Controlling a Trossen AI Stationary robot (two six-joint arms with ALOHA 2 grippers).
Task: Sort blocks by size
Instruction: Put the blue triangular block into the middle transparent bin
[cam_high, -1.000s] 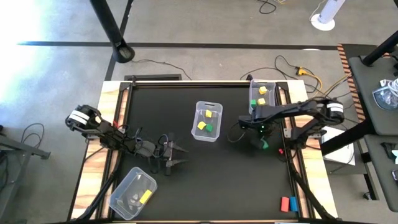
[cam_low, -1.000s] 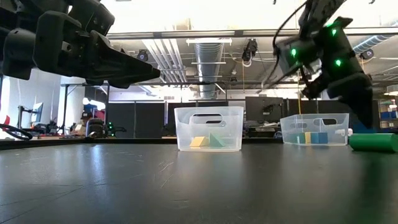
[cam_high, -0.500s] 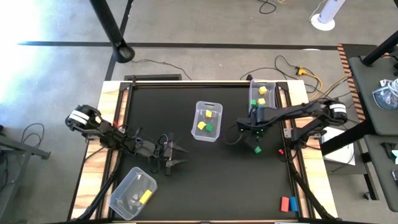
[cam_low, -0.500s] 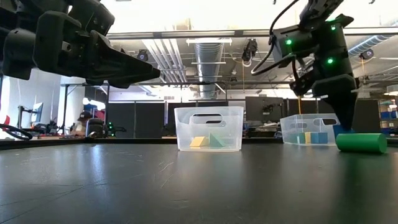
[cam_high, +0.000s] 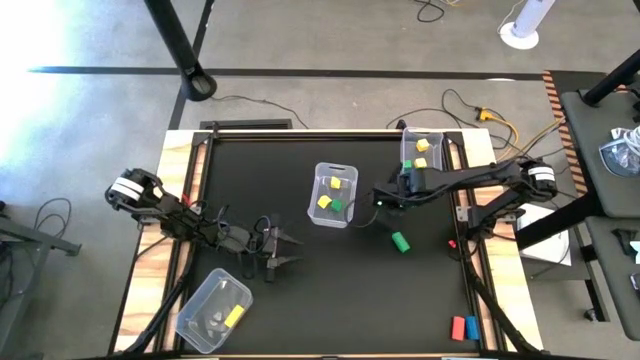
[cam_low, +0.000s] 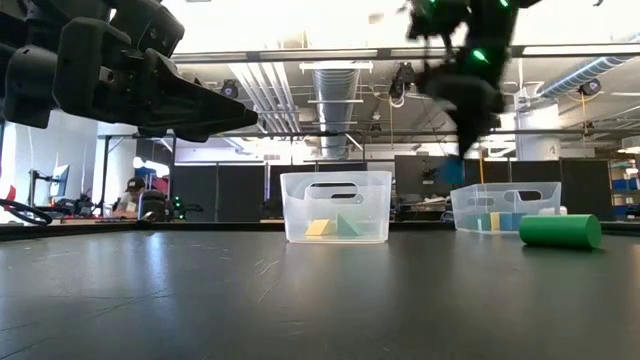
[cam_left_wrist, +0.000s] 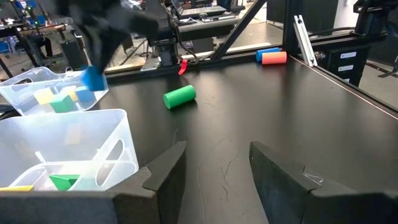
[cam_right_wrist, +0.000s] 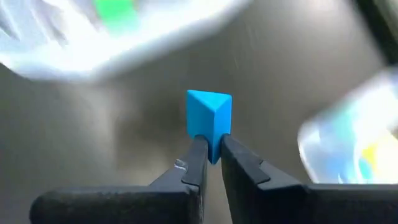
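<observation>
Right hand hangs above the table between the middle bin and the far-right bin, its fingers pinched on a blue block. Left hand waits with fingers spread near the table's left front. A green cylinder lies just beside the right hand.

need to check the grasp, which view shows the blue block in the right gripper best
The right wrist view: the blue block fills the centre, pinched in the right gripper. The left wrist view and low view show a small blue shape; the high view hides it.
</observation>
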